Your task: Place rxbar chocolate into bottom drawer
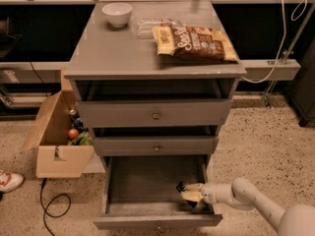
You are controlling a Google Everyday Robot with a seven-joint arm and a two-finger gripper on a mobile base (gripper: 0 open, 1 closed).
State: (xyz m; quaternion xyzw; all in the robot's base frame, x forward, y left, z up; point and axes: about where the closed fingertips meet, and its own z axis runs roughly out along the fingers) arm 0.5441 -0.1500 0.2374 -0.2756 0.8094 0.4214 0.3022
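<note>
The bottom drawer of the grey cabinet is pulled open, with its front panel toward me. My gripper reaches in from the right and sits low inside the drawer's front right corner, close to the drawer floor. A small black piece shows at the gripper's tip. It looks like one end of the rxbar chocolate, and the rest is hidden by the gripper. I cannot tell whether the bar rests on the drawer floor.
The two upper drawers are partly open. On the cabinet top lie a brown-and-yellow snack bag, a clear packet and a white bowl. An open cardboard box stands at the left, with a cable on the floor.
</note>
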